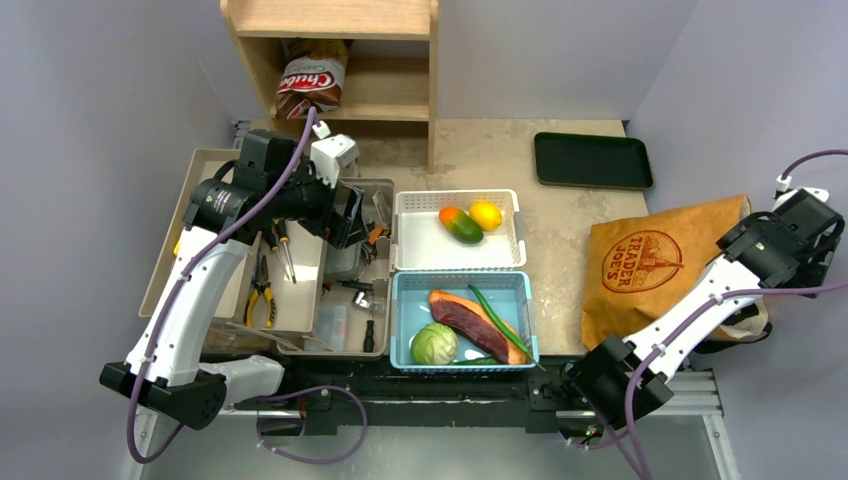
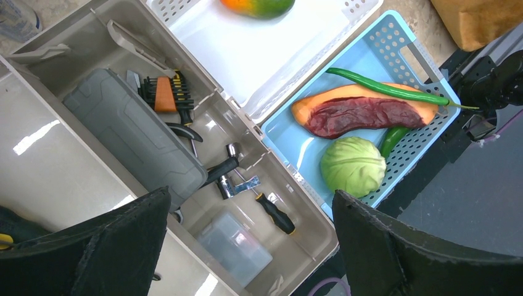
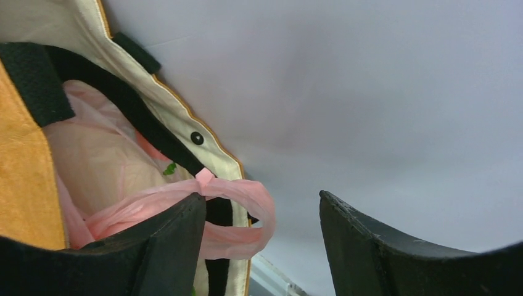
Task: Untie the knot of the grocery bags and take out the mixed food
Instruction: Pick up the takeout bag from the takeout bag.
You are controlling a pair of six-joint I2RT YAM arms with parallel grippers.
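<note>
Right wrist: pink bag handle loop (image 3: 247, 237) within wide-spread right gripper (image 3: 260, 197), unheld.

A meat slab (image 2: 364, 116) and a green cabbage (image 2: 353, 166) are held in a blue basket (image 2: 395, 46), set beside a beige tool tray (image 2: 80, 55).

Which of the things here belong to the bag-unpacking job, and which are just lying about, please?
Job in hand: paper bag; pink bag inside it; right claw, open at the pink handles.

Lying about: toolbox; meat; cabbage; black tray; Chubs bag.
</note>
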